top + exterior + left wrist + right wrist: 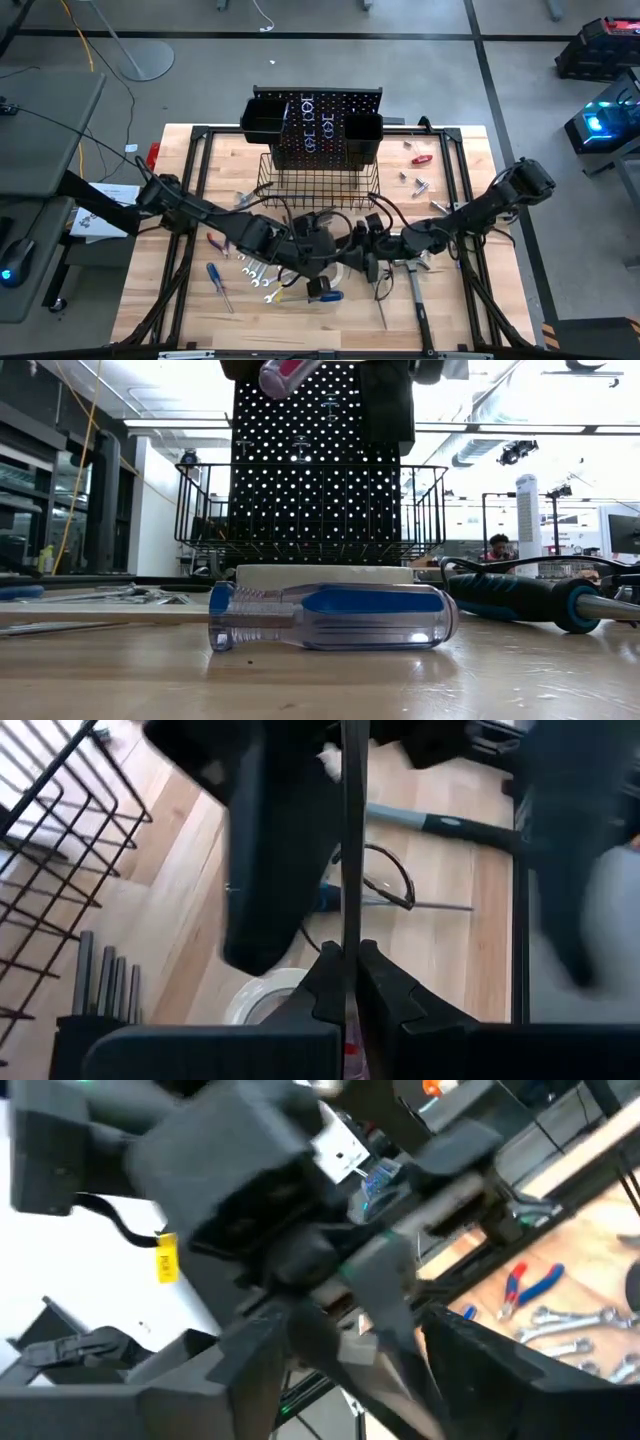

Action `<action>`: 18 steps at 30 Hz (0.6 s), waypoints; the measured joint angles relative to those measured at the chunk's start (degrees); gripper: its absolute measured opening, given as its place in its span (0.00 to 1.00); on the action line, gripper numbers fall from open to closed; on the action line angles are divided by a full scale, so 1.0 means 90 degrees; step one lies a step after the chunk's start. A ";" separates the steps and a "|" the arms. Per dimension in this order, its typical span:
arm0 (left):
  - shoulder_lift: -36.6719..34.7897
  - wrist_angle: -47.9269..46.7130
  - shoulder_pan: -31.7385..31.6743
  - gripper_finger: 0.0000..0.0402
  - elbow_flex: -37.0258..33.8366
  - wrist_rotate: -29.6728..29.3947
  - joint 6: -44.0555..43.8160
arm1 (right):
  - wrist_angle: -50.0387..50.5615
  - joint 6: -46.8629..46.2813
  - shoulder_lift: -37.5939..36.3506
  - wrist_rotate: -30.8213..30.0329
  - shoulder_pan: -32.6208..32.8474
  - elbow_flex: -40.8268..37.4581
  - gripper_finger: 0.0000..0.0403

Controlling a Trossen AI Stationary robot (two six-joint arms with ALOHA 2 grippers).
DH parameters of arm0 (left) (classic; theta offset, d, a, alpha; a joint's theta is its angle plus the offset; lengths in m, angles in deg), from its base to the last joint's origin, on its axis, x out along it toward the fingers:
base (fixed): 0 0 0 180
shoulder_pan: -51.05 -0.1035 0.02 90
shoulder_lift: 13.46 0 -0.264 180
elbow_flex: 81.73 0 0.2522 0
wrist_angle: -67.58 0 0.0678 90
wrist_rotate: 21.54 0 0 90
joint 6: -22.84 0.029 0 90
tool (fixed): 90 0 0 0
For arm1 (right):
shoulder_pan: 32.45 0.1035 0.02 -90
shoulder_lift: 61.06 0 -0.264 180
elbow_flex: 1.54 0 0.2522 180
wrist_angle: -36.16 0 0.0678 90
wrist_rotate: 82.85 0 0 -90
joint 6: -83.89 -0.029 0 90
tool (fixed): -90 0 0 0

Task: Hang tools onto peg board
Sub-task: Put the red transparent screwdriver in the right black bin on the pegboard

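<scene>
Black and upright, my peg board (318,128) carries two bins and one wire basket (318,182). My left gripper (348,982) pinches one thin screwdriver shaft (350,840); my right gripper (372,250) stands spread beside it. Two blue screwdrivers lie on the table (320,680).

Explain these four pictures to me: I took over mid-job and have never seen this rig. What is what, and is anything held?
Two dark robot arms work at a wooden table. One picture looks straight down, one looks level across the tabletop, and two come from cameras on the arms' wrists. On the table lie wrenches, a hammer, a tape roll and two blue screwdrivers, in front of the peg board and its wire basket. The left tool is shut on a thin metal shaft, probably a screwdriver's. The right tool is open nearby, holding nothing.
</scene>
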 joint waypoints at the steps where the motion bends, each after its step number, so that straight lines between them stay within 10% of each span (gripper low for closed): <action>1: 0.0000 0.0001 -0.0029 0.00 0.0000 -0.0002 -0.0094 | 0.0088 0.0104 0.0000 -0.0023 0.0000 0.0063 0.51; 18: -0.0272 0.0218 -0.0046 0.00 0.0000 -0.0322 -0.0907 | 0.0458 0.0487 -0.0020 -0.0277 0.0012 0.0307 0.02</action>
